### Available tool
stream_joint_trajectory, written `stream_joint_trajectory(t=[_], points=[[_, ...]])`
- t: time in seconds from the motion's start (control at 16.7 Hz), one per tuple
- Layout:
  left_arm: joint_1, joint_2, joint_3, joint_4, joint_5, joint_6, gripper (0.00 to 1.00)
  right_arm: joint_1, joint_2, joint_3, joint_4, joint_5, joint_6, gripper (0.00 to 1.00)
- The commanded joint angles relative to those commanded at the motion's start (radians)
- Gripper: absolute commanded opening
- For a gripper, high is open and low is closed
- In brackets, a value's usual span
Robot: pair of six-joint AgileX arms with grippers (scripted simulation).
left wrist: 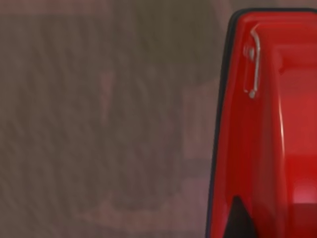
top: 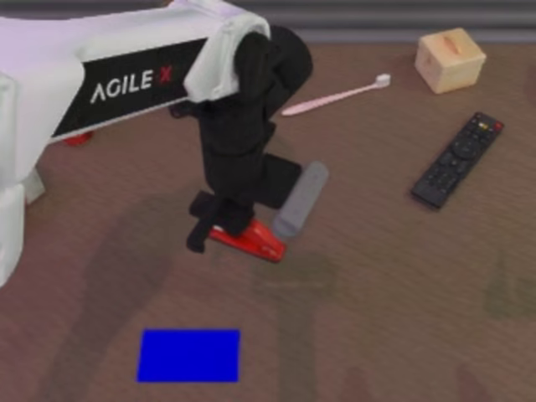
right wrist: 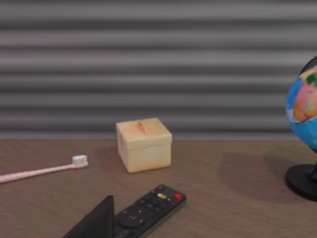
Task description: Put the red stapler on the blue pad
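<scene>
The red stapler (top: 254,241) lies on the brown table near the middle, its long side slanting down toward the right. My left gripper (top: 213,224) hangs right over the stapler's left end and covers it. In the left wrist view the glossy stapler (left wrist: 267,129) fills the right side, with a silvery clip at its far end, and a dark tip of the gripper (left wrist: 240,220) shows against it. The blue pad (top: 188,355) lies flat near the front edge, left of and in front of the stapler. My right gripper (right wrist: 96,223) is parked out of the top view.
A grey rounded bar (top: 301,199) on the left arm shows just behind the stapler. A black remote (top: 458,159), a tan wooden box (top: 450,59) and a pink toothbrush (top: 335,95) sit at the back right. A globe (right wrist: 304,124) stands far right. A red thing (top: 79,138) peeks from under the left arm.
</scene>
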Motion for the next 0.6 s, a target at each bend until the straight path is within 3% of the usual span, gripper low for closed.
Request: stream_joint_trajectory(t=[0.6], points=[[-0.01, -0.024, 0.027, -0.053, -0.009, -0.057, 0.0, 0.0, 0.0, 0.0, 0.0, 0.0, 0.0, 1.0]])
